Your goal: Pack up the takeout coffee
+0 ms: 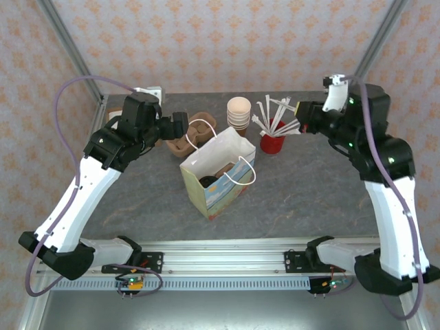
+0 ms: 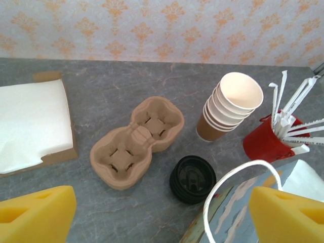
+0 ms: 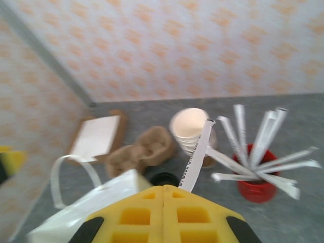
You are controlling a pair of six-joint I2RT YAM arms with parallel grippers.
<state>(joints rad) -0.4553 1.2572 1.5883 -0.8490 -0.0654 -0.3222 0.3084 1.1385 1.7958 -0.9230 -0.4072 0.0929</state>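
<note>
The open paper bag (image 1: 216,175) stands mid-table. Inside it a brown cup with a dark lid, the takeout coffee (image 1: 214,177), shows partly. My right gripper (image 1: 300,110) hovers beside the red cup of stirrers (image 1: 272,143) and is shut on one white wrapped stirrer (image 3: 197,154), which sticks out past the closed yellow fingertips (image 3: 163,188). My left gripper (image 1: 183,128) is open behind the bag. In the left wrist view its yellow pads (image 2: 35,215) stand wide apart with nothing between them, above the bag's white handle (image 2: 228,182).
A cardboard cup carrier (image 2: 136,142), a stack of black lids (image 2: 192,179) and a stack of lidless cups (image 2: 230,106) lie behind the bag. White napkins in a brown tray (image 2: 30,124) sit at the far left. Patterned walls enclose the table.
</note>
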